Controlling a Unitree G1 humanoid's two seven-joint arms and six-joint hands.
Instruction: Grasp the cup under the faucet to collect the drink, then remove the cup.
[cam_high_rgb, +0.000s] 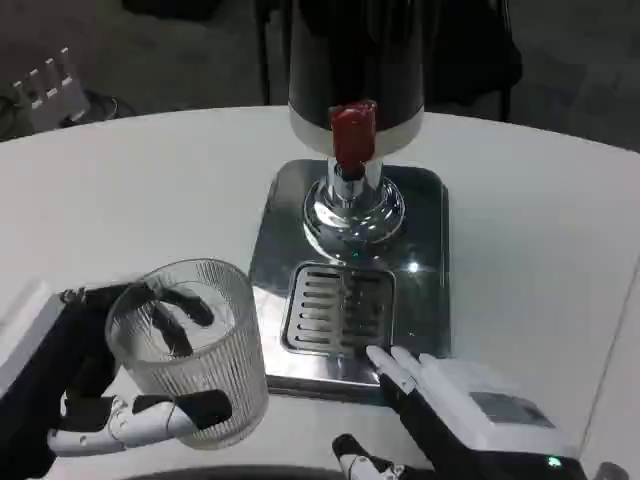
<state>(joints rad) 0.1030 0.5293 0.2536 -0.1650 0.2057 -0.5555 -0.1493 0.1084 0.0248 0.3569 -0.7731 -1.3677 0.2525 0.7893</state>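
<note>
I see the main risk in the path of the cup (190, 350). It is held in the air left of the drip grate (335, 310), off the dispenser's metal base (425, 260), so it is not yet under the red tap (352, 133). To reach the grate, I judge the cup must be kept above the raised edge of the base; if it is moved too low, the bottom can catch on this edge and the cup can tip. The ribbed clear wall also looks smooth, so I think it can slip if the grip is loose.

My left hand (110, 395) grasps the cup: dark fingers (175, 320) show through the glass on the far side, and a white and black finger lies across the front near the bottom. The cup looks empty and upright.

My right hand (450, 410) is flat just in front of the grate, with fingers stretched and a little apart, holding nothing. The fingertips (385, 360) appear at the front edge of the base; whether they touch it I cannot tell. I judge this hand could be in the way when the cup comes across.
</note>
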